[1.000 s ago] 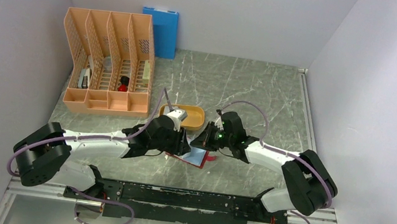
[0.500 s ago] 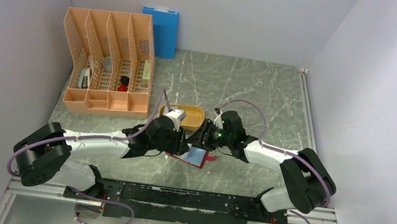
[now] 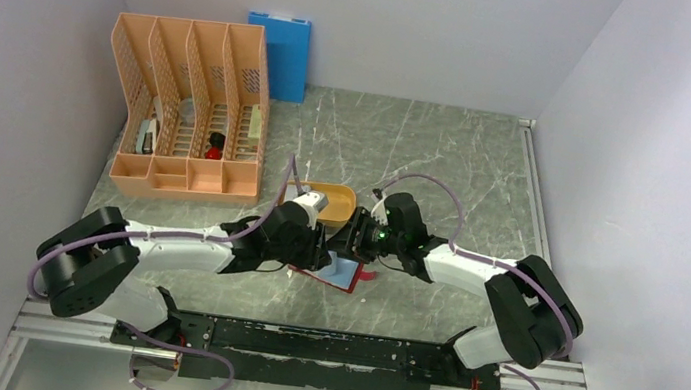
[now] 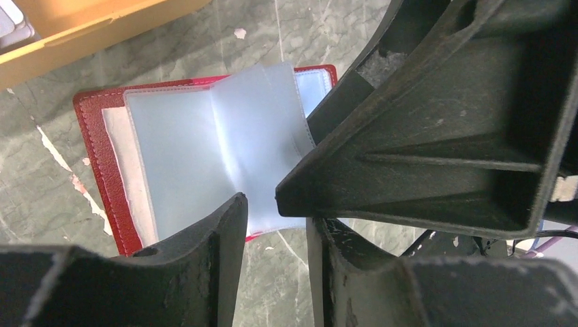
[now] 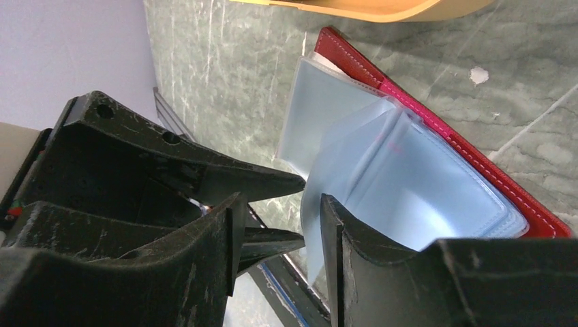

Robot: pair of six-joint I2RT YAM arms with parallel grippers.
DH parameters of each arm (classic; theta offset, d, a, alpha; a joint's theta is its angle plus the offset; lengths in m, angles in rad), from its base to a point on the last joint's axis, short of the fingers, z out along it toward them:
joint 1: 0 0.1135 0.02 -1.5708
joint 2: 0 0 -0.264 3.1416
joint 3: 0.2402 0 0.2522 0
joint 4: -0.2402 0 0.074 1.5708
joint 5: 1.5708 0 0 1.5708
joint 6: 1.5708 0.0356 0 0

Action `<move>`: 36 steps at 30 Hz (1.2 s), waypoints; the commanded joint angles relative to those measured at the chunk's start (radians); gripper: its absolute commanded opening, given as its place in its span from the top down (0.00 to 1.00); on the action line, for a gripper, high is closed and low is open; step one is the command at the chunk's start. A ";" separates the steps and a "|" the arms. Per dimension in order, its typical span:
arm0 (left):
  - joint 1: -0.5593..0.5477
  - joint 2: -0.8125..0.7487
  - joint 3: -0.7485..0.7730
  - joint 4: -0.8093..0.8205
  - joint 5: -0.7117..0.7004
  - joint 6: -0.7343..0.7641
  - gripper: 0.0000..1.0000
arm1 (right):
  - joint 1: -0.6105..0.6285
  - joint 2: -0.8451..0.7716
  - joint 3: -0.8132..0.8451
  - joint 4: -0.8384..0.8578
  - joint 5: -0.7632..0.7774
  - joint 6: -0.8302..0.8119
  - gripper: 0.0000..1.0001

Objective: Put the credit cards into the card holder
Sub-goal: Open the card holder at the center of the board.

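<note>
The card holder lies open on the table between my two grippers, dark red cover down and pale blue-grey pockets up. One pocket leaf stands raised. My left gripper hangs just above the holder's near edge, jaws a little apart and empty. My right gripper faces it from the other side, jaws apart, with the loose edge of a pocket leaf against its right finger. Pale credit cards show only as an edge in the orange tray.
The orange oval tray sits right behind the holder. An orange desk organiser stands at the back left, with a blue folder leaning on the back wall. The two grippers' fingers almost touch over the holder.
My right gripper has opened its jaws at the holder. My left arm's elbow has shifted a little right; its gripper stays at the holder.
</note>
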 commanded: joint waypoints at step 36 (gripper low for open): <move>0.004 0.093 0.021 0.026 -0.055 -0.014 0.95 | -0.029 -0.159 -0.084 -0.084 0.031 -0.014 0.53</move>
